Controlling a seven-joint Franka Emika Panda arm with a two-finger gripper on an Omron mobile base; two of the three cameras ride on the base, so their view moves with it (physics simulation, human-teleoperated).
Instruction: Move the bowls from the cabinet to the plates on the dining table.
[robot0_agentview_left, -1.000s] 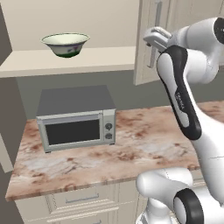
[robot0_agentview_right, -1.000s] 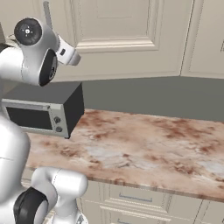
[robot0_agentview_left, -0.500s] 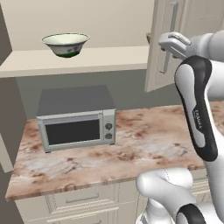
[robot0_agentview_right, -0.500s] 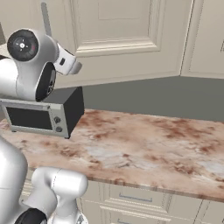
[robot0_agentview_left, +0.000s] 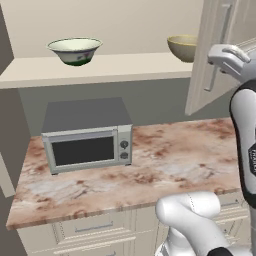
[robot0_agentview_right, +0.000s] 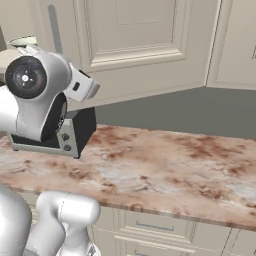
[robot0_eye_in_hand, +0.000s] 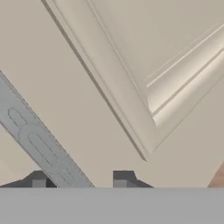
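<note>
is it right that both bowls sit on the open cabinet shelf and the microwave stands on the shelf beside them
Not quite. Both bowls, the cream-white bowl and the olive-tan bowl, do sit on the cabinet shelf, but the left base view shows the microwave standing on the marbled counter below it.

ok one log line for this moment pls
phase: opening cabinet door | jaws: around door handle | bowls: cream bowl, olive bowl on shelf
</note>
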